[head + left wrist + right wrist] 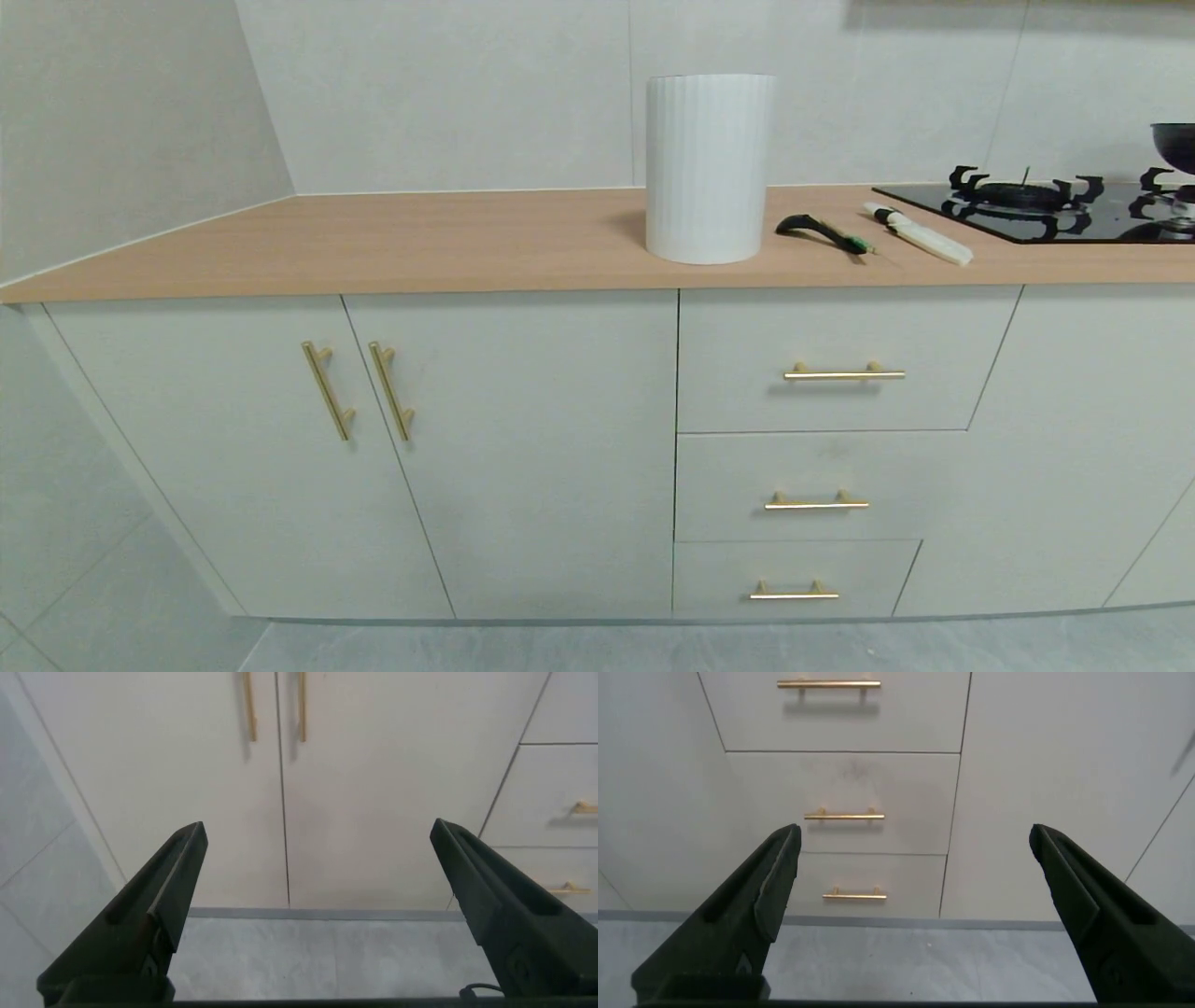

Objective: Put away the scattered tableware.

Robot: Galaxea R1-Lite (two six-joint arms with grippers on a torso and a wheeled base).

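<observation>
Countertop [420, 243]: white canister [709, 168], black utensil [817, 229] near front edge; left tool [318, 831], right tool [912, 831] released.

We locate the countertop [420, 238] above the left gripper [318, 829] and right gripper [912, 831]. On it, toward the right gripper's side: white ribbed canister [709, 168], black-handled tool [822, 231], pale utensil [920, 235], hob [1102, 224].
</observation>
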